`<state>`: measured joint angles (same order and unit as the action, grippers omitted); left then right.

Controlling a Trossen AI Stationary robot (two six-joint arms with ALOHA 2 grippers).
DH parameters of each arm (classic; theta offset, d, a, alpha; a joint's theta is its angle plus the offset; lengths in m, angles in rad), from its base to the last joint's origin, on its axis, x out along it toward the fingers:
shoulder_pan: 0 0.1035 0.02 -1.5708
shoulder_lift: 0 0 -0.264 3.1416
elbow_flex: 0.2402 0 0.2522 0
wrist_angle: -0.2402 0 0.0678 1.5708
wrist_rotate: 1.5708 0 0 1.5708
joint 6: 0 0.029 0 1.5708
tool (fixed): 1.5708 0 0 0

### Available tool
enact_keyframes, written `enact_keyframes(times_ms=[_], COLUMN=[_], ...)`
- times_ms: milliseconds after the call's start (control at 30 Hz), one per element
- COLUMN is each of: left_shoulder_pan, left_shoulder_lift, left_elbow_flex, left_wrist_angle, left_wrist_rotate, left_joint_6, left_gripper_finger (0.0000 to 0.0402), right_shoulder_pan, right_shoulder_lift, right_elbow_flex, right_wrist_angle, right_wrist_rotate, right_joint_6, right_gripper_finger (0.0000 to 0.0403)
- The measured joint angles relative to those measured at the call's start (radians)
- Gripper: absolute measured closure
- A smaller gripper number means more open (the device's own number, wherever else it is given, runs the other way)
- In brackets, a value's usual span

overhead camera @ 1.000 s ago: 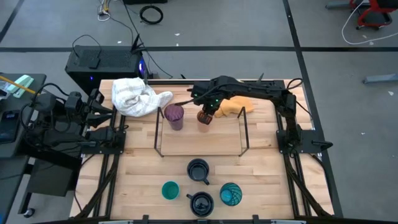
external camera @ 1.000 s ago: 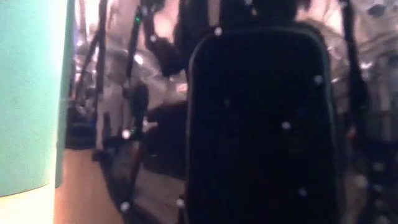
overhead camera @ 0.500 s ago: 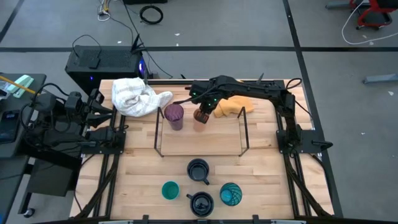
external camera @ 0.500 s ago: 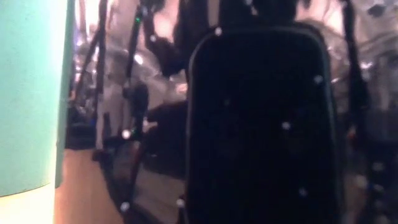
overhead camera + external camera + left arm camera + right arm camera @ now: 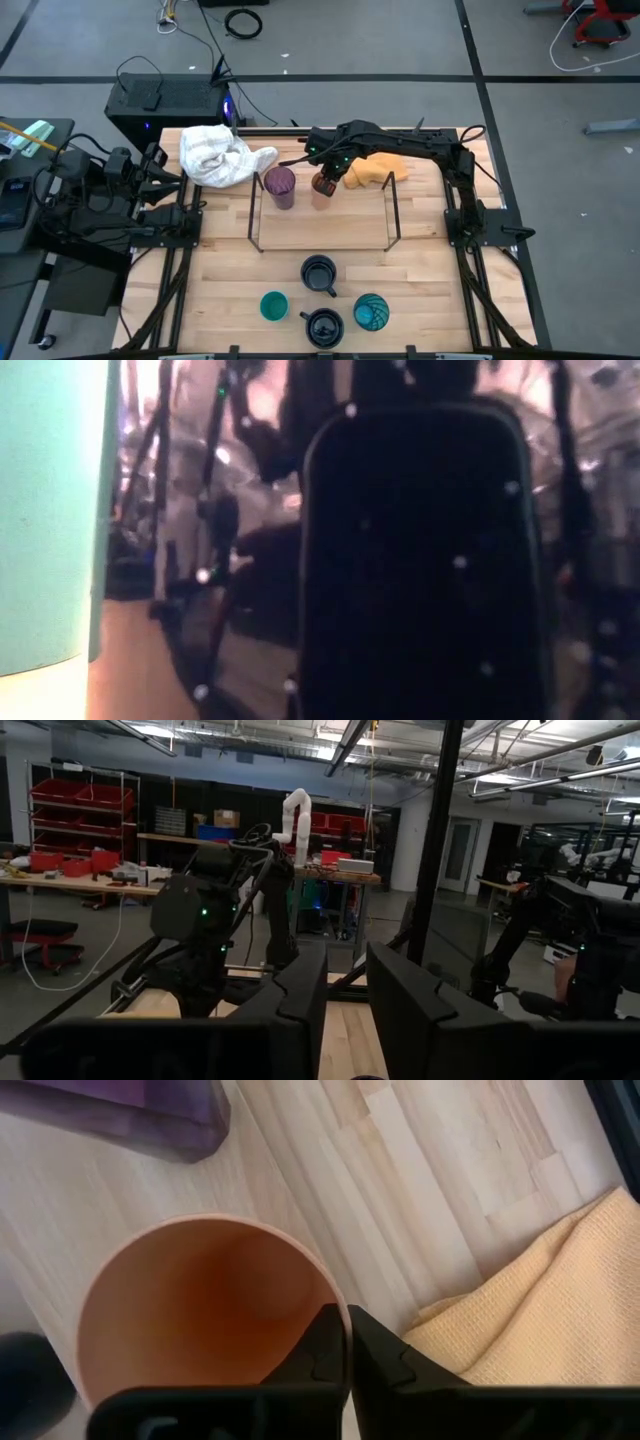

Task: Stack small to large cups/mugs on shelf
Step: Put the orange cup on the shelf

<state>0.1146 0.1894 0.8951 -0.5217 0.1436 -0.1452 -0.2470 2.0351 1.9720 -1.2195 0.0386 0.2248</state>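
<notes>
My right gripper [image 5: 322,183] is shut on the small orange cup [image 5: 205,1310] over the black wire shelf [image 5: 390,215], just right of the purple tumbler [image 5: 279,187] that stands on the shelf. Two navy mugs [image 5: 319,273] [image 5: 322,326], the small teal cup [image 5: 273,306] and the patterned teal-blue cup [image 5: 370,312] stand on the table near the front edge. My left gripper [image 5: 346,1005] is open and empty, parked at the table's left edge [image 5: 160,190]. My right gripper pinches the orange cup's rim [image 5: 338,1312] on one side, with one finger [image 5: 322,1348] inside the cup and the other [image 5: 385,1365] outside. The fingers come from above, slanting in from the table's right. The cup stays upright, mouth up; whether its base rests on anything is hidden.
A white cloth [image 5: 215,155] lies at the far left of the table and a yellow cloth [image 5: 372,170] behind the shelf, close to my right gripper. In the low view the teal cup [image 5: 45,510] and a dark mug [image 5: 415,560] block most of the sight.
My right gripper has gone a little toward the table's left edge with the orange cup, closer to the purple tumbler. The cup has stayed upright in the hold.
</notes>
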Motion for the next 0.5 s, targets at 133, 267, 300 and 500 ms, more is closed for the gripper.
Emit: enact_keyframes(times_ms=[133, 267, 300, 500], left_shoulder_pan=[0.0, 0.0, 0.0, 0.0], left_shoulder_lift=[0.0, 0.0, 0.0, 0.0], left_elbow_flex=[0.0, 0.0, 0.0, 0.0], left_wrist_angle=[0.0, 0.0, 0.0, 0.0], left_wrist_rotate=[0.0, 0.0, 0.0, 0.0], left_joint_6=[0.0, 0.0, 0.0, 0.0], left_gripper_finger=[0.0316, 0.0315, 0.0316, 0.0321], right_shoulder_pan=[-0.001, 0.002, 0.002, 0.001], right_shoulder_lift=[0.004, 0.007, 0.007, 0.007], right_elbow_flex=[-0.002, -0.004, -0.004, -0.004], right_wrist_angle=[-0.007, -0.011, -0.01, -0.007], right_wrist_rotate=[0.0, -0.009, -0.011, -0.005], right_joint_6=[-0.008, -0.009, -0.009, -0.008], right_gripper_finger=[0.036, 0.0329, 0.0323, 0.0308])
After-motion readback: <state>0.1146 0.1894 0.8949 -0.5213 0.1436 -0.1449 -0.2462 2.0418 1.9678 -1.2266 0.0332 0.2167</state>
